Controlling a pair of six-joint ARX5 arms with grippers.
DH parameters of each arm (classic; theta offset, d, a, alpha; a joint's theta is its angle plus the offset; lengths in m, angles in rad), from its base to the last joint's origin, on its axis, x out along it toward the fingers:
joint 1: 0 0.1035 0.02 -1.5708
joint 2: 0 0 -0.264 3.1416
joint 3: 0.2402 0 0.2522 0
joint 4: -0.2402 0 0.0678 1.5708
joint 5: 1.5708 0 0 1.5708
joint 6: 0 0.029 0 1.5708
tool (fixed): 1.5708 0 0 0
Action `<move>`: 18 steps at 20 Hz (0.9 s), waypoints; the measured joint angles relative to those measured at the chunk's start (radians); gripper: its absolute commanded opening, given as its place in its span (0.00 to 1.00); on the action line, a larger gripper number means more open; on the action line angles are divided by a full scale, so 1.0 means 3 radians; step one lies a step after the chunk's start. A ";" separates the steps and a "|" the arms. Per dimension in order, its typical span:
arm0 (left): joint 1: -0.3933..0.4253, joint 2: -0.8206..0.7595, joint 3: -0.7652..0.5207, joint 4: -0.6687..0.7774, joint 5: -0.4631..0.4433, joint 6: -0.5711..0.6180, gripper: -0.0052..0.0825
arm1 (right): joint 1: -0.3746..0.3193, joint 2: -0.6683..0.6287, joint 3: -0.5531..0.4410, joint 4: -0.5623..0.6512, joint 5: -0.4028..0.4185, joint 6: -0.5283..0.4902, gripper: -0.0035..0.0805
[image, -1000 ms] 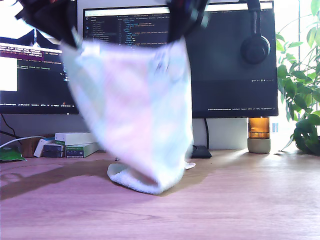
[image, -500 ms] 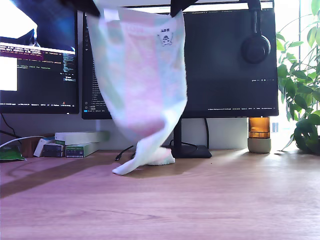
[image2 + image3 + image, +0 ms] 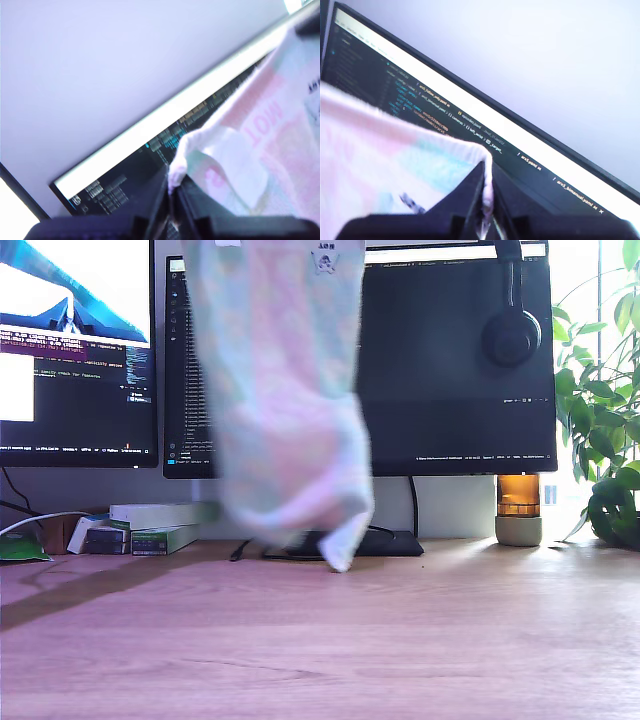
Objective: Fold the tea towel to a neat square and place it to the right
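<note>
Towel (image 3: 285,410) lifted clear of wooden desk (image 3: 400,640); monitors (image 3: 460,370) behind.

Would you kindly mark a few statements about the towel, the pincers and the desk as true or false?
1. The towel hangs in front of the monitor. True.
2. The towel lies folded flat on the desk. False: it hangs, and only its lowest tip is near the desk.
3. My first pincer is shut on a towel corner. True.
4. My second pincer is open and empty. False: it pinches a towel corner.
5. Headphones hang on the monitor. True.
</note>
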 measured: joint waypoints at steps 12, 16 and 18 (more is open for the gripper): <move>0.0028 0.0000 0.0178 -0.0155 0.0037 0.0020 0.03 | 0.0065 0.0000 0.0001 0.0445 0.0209 -0.0277 0.03; 0.0033 -0.0013 0.0187 -0.0254 0.0043 0.0020 0.03 | 0.0071 0.0000 0.0010 0.0426 0.0234 -0.0369 0.03; 0.0033 -0.0015 0.0188 -0.0178 0.0050 0.0032 0.03 | 0.0070 0.0000 0.0020 0.0472 0.0226 -0.0387 0.03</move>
